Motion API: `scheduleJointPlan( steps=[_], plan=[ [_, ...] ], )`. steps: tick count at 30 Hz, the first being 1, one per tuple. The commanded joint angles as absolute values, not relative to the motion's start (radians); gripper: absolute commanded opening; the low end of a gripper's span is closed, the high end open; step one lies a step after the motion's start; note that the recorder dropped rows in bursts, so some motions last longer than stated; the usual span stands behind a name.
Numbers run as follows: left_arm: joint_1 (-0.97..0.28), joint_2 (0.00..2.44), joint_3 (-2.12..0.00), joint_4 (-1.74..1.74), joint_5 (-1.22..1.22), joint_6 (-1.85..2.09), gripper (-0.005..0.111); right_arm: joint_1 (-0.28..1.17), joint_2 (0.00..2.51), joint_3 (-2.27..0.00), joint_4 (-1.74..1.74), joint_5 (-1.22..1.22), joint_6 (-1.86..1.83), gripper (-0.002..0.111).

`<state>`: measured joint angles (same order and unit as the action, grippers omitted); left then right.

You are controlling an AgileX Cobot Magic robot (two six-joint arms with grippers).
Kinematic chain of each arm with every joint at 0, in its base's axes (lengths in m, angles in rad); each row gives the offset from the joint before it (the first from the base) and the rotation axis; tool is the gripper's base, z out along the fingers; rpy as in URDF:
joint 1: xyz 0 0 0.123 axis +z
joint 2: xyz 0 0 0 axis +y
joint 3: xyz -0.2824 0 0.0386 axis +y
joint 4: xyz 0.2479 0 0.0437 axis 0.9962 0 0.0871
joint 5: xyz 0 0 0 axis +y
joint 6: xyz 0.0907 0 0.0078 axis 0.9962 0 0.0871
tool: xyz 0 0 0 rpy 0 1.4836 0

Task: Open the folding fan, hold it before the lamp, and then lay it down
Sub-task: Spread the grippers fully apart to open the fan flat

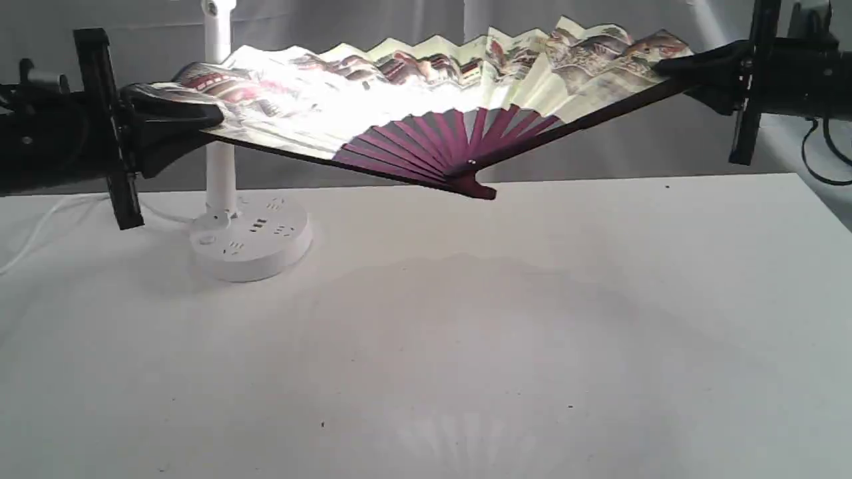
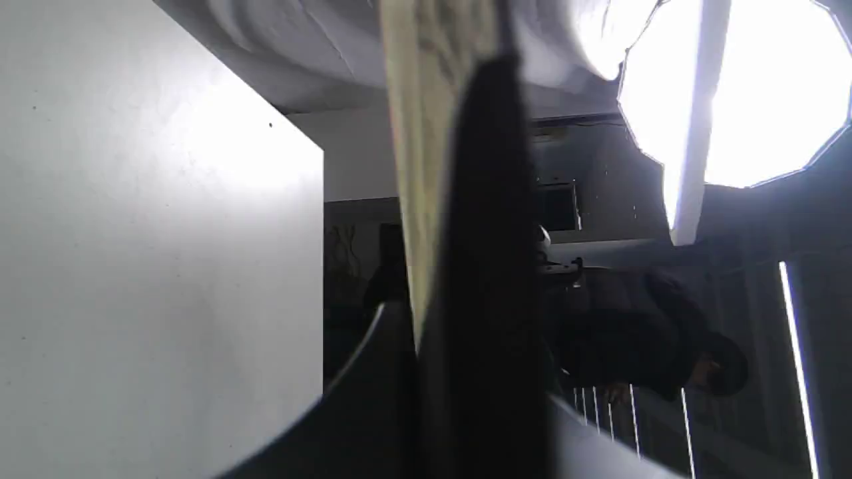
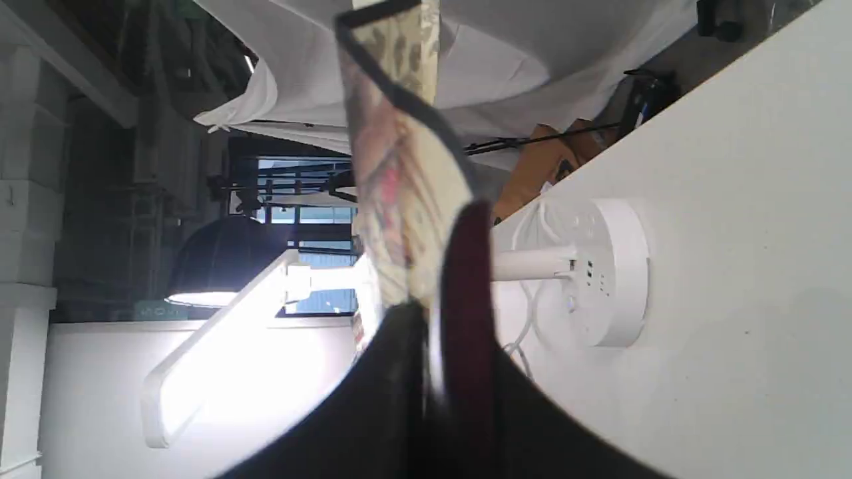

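Holding the folding fan [image 1: 426,100] spread open, crossing in front of the lamp [image 1: 249,243] post, higher than the lamp base and clear of the bench [image 1: 532,299]. Clamping left tool [image 1: 212,120] and right tool [image 1: 667,69] on its outermost ribs.

Pleated matt paper leaf on the folding fan [image 1: 399,100], painted, dark edging; its ribs [image 1: 426,143] look like wood, maroon, slight sheen. The lamp [image 1: 249,243]: smooth white plastic, faint gloss on base. The bench [image 1: 599,319]: white, matt, smooth, few dark specks. Black, matt, plastic-looking: left claw [image 1: 200,121] and right claw [image 1: 669,68]. White, creased backdrop cloth [image 3: 519,73].
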<state>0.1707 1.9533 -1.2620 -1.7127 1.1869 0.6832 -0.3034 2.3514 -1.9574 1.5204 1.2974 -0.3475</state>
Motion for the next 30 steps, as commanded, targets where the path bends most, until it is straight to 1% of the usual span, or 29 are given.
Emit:
scheduleJointPlan(
  steps=[1,17,24,30],
  plan=[
    [0.187,1.924,-1.217,-1.717,1.221,0.703,0.0,-0.375,2.342,-1.931,1.439,1.221,-0.41,0.0],
    [0.187,1.872,-1.083,-1.702,1.221,0.847,0.0,-0.474,2.308,-1.71,1.475,1.221,-0.674,0.0],
    [0.187,1.872,-0.97,-1.744,1.221,0.933,0.0,-0.479,2.308,-1.598,1.556,1.221,-0.809,0.0],
    [0.187,1.872,-0.918,-1.744,1.221,0.98,0.0,-0.479,2.308,-1.567,1.567,1.221,-0.826,0.0]
  ],
)
